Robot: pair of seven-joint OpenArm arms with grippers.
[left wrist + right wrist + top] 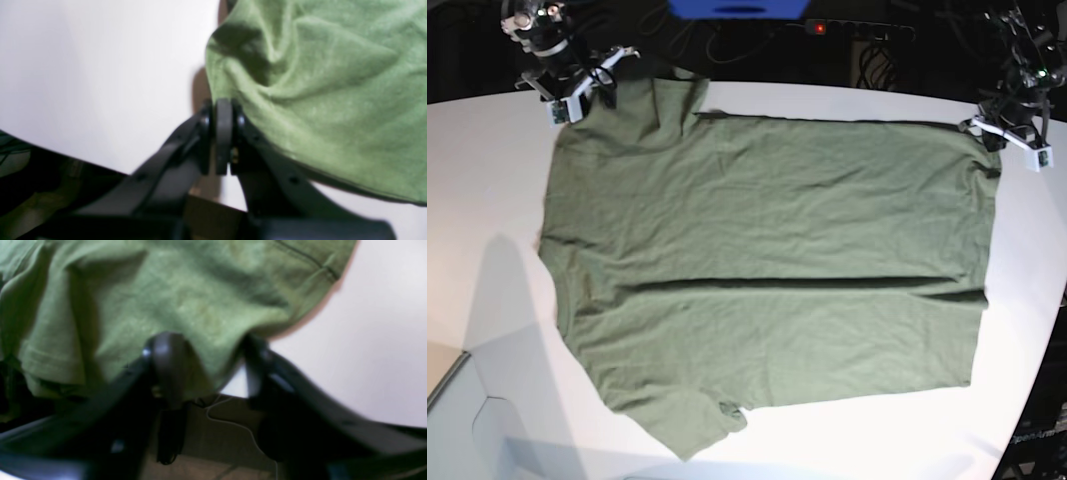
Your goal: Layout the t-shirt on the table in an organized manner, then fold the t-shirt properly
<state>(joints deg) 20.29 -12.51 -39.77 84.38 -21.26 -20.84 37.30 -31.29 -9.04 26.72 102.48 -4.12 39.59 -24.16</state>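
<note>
The olive-green t-shirt (767, 260) lies spread on the white table (487, 200), with a crease across its middle and one sleeve at the near edge. My left gripper (1002, 130) is at the shirt's far right corner. In the left wrist view my left gripper (224, 106) is shut on the edge of the t-shirt (317, 100), which lifts off the table (100, 66). My right gripper (582, 95) is at the far left corner. In the right wrist view my right gripper (211, 350) has its jaws apart, and a fold of the t-shirt (166, 290) hangs between them above the table (383, 340).
A blue object (737, 8) and a power strip with a red light (819, 27) sit behind the table among dark cables. The table's curved edge (1052, 330) runs down the right side. Both wrist views show dark floor just past the table edge (66, 156).
</note>
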